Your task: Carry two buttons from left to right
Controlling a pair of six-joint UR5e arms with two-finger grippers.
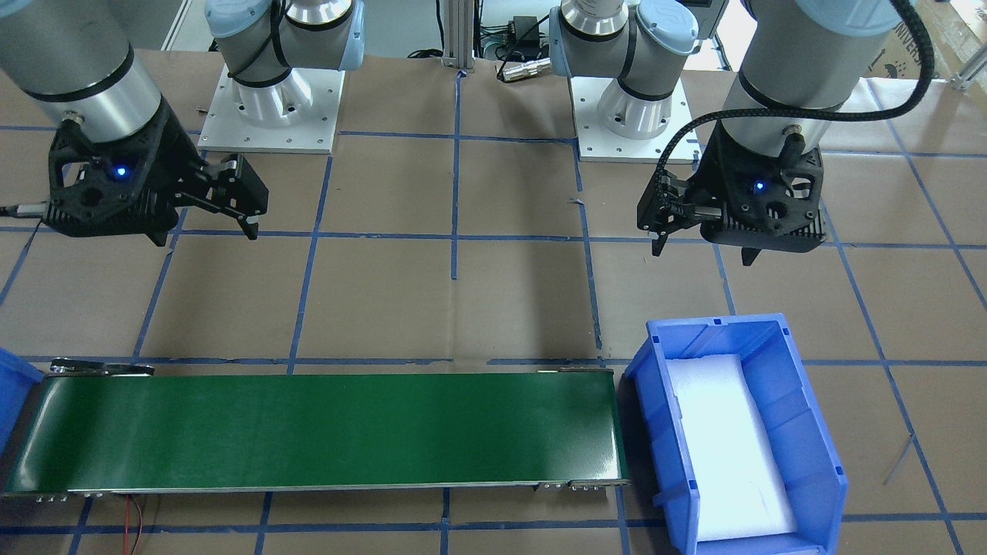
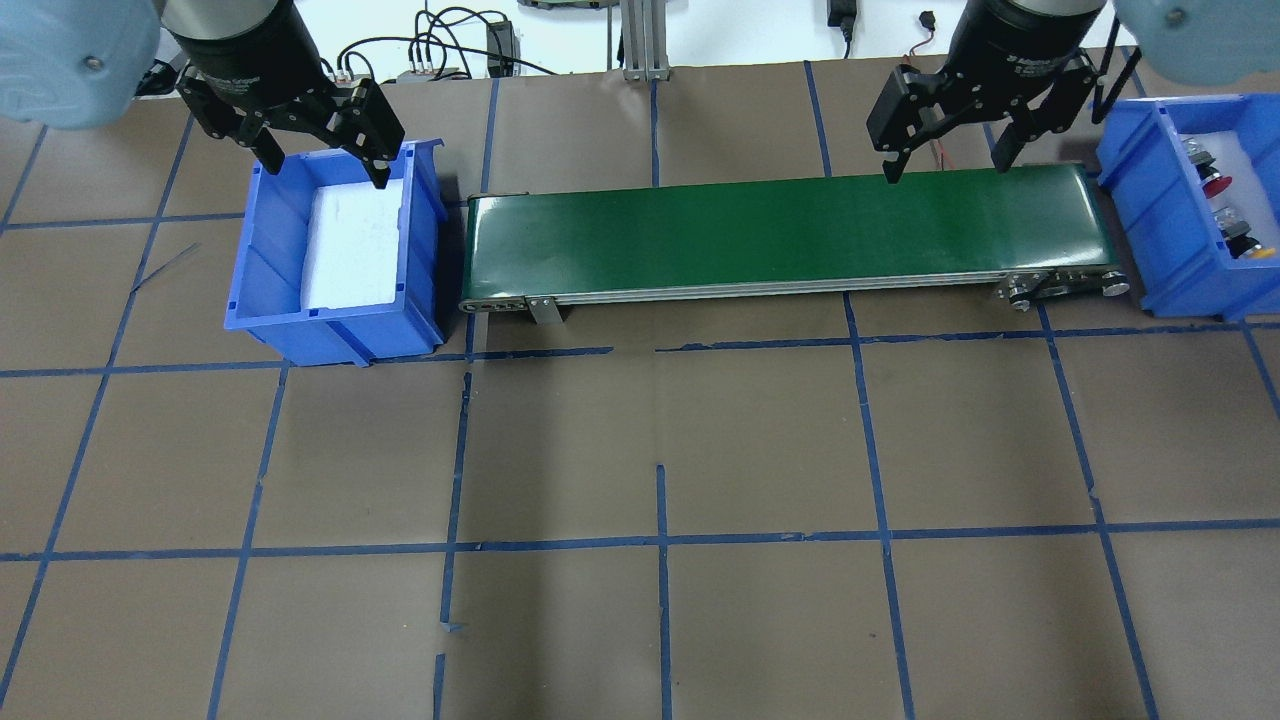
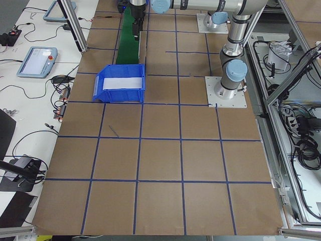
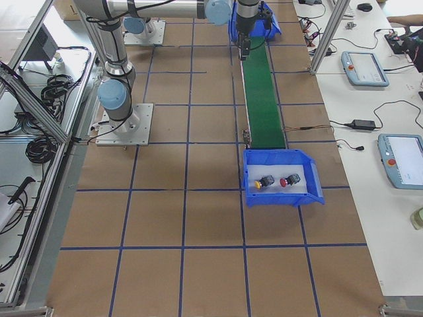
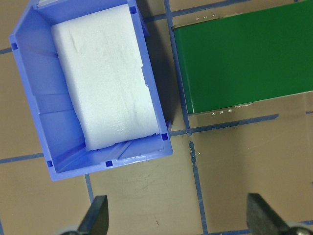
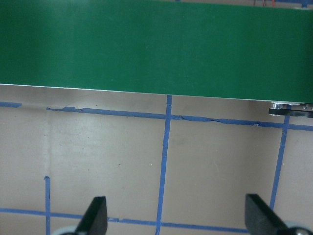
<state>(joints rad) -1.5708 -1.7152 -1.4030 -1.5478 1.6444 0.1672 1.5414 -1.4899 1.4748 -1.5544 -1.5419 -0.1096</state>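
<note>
The yellow button (image 4: 263,183) and red button (image 4: 289,181) lie side by side in the bin (image 4: 284,199) at the belt's (image 4: 261,99) right end. The left end effector (image 2: 328,165) and right end effector (image 2: 945,168) hang released over the bench (image 2: 760,440).

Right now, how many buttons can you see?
2. The yellow button and the red button sit side by side inside the blue bin at the green belt's right end. None shows anywhere else.
</note>
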